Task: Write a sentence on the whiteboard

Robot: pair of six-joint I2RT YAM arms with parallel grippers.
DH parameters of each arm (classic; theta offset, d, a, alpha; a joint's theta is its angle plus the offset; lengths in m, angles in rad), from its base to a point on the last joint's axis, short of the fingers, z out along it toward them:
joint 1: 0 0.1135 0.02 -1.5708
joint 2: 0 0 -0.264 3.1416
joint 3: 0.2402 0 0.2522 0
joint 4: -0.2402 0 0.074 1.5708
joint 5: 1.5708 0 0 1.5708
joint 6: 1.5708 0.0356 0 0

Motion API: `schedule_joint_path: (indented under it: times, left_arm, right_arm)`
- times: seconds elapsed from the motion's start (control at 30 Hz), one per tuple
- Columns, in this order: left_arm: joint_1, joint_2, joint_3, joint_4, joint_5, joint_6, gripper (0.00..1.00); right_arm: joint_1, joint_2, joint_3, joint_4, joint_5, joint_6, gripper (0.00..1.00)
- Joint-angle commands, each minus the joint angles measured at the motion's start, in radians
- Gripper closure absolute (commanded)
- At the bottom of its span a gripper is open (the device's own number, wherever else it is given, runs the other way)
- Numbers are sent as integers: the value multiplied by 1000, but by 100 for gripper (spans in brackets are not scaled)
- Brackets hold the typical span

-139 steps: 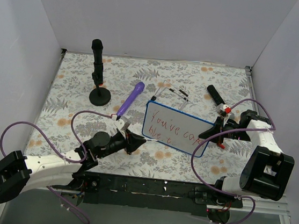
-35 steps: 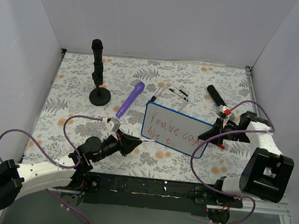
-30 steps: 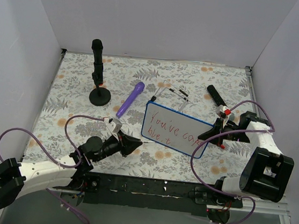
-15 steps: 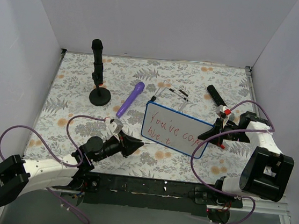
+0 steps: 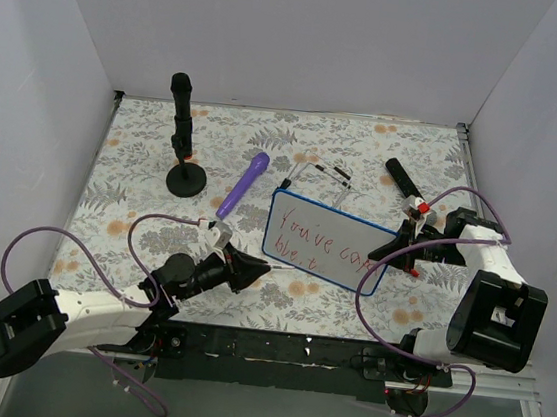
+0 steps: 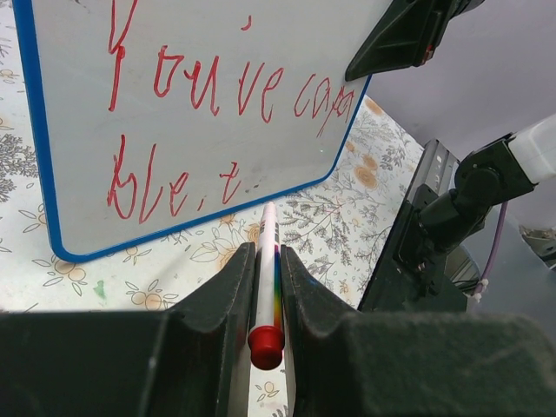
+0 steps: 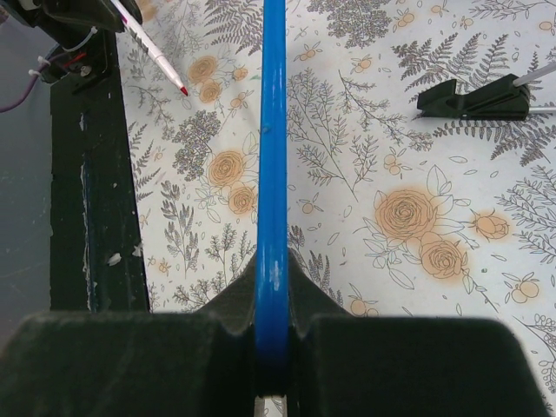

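Whiteboard (image 5: 346, 275) was held up right of centre above the floral cloth (image 5: 118, 200), angled so that its left corner pointed toward the far side, its thin blue rim visible all round. The sentence (image 5: 320, 241) ran across it in two lines of red script; the left wrist view showed the first line (image 6: 208, 91) beginning "You've" and a shorter second line beneath.

Right gripper (image 5: 392, 250) was clamped on the board's right edge. In its wrist view the blue rim (image 7: 272, 130) ran edge-on straight up from between the two closed fingers (image 7: 230, 304).

Left gripper (image 5: 247, 263) sat low at the board's near-left corner, its fingers drawn in tight around a pen (image 6: 267, 261) with a white barrel, a rainbow stripe and a red end cap. The pen's tip lay just off the near rim, over the cloth; whether it touched anything could not be told.

Farther back, well apart from the board, stood a black stand (image 5: 179, 137) on a round base, with a purple cylinder (image 5: 244, 184) lying between it and the board. A black cylinder lay behind the right gripper.
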Motion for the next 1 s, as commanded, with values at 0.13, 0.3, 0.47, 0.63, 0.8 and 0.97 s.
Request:
schedule_joint_path:
  times: [0.13,0.3,0.47,0.63,0.8,0.97]
  left_arm:
    - [6,62,-12,73,26,20,100]
    - [5,80,-7,90,29,22,100]
    - [6,77,-6,97,31,22,100]
    - [6,45,-7,81,32,25,100]
    - [6,-41,-38,68,6,-20,100]
    - [40,-87,-42,15,20,-56,100]
  right_arm:
    - [12,6,8,-10,72,-22,99]
    - [13,11,10,-4,75,-9,99]
    - [15,8,7,8,77,-5,99]
    - [16,6,7,5,81,-6,99]
    - [16,8,5,8,81,-6,99]
    - [16,0,5,10,81,-6,99]
